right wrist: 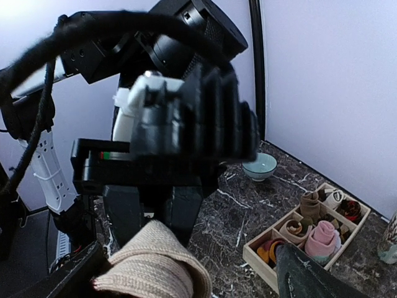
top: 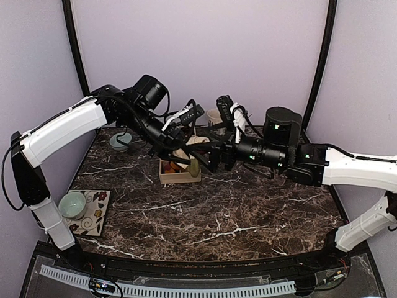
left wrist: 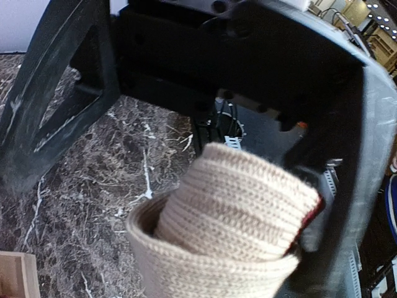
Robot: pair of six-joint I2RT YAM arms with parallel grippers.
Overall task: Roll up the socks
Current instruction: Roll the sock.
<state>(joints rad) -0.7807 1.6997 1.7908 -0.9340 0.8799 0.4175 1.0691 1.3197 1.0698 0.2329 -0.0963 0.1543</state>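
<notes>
My left fingers pinch a rolled beige knit sock. The right fingers gape wide, either side of it.

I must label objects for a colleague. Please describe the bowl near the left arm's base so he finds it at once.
Start at the dark marble table and go to its near left corner. There a pale green bowl sits on a flowered square mat; the other bowl, farther back, stands on bare marble.
</notes>
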